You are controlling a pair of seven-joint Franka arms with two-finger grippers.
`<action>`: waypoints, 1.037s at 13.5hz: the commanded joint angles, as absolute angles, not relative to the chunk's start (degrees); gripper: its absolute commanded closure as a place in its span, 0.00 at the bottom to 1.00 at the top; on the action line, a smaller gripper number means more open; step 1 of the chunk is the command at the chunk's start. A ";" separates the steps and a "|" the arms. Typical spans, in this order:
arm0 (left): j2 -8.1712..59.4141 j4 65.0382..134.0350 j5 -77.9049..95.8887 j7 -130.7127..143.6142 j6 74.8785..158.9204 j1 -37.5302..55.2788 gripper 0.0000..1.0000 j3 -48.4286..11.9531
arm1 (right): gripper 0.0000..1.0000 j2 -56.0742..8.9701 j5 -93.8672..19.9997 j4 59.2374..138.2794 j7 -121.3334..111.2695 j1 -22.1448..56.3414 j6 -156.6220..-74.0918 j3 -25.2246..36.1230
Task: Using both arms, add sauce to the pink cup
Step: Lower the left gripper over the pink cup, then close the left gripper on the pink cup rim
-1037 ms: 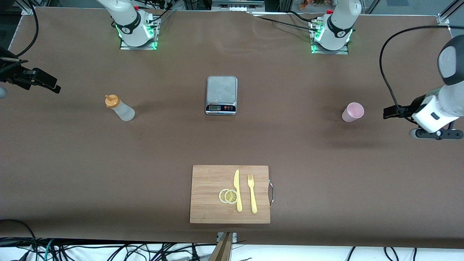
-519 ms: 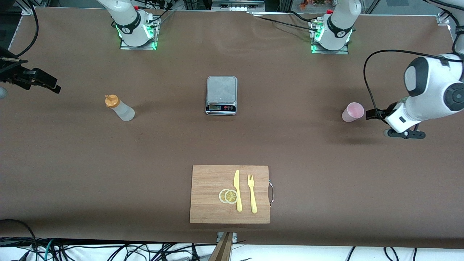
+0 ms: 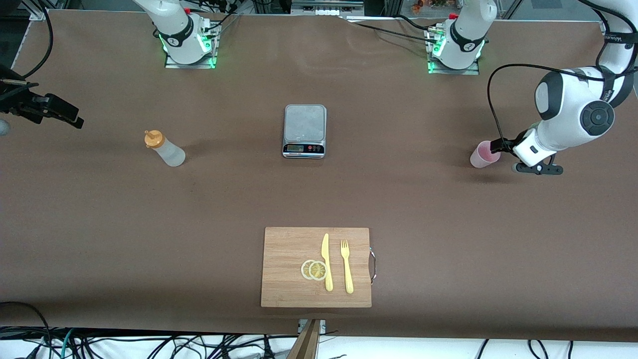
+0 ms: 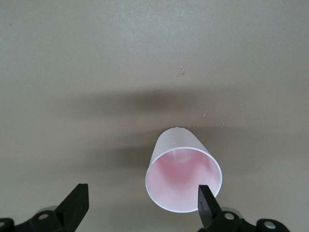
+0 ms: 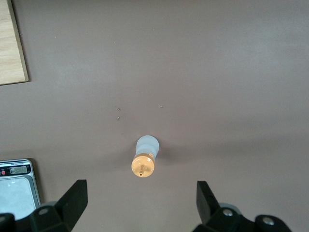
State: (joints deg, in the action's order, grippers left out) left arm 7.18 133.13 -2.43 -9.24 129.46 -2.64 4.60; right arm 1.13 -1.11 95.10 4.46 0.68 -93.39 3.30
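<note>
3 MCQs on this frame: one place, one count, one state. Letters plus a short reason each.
1. The scale lies:
A. between bottle and cup
B. on the board
C. beside the fork

2. Lemon slices on the board:
A. one
B. two
C. four

3. The left gripper is:
A. shut on the cup
B. open at the cup
C. over the scale

A: bottle stands toward the right arm's end, cup toward the left arm's.
B: two slices overlap by the knife.
B: fingers are spread, one at the cup's rim.

Pale pink cup (image 3: pixel 484 154); whitish sauce (image 3: pixel 165 148) (orange cap).
</note>
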 commanded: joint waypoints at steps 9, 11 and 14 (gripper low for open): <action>5.89 141.59 -3.25 -10.90 141.41 -2.99 0.02 5.10 | 0.00 0.97 -1.93 94.57 4.04 0.53 -93.34 3.34; 6.15 141.68 -3.16 -14.31 142.03 -4.56 0.02 5.10 | 0.00 0.97 -1.93 94.57 4.04 0.53 -93.25 3.34; 6.94 141.94 -2.73 -14.85 142.91 -4.75 0.04 5.10 | 0.00 0.97 -1.93 94.57 4.04 0.53 -93.25 3.34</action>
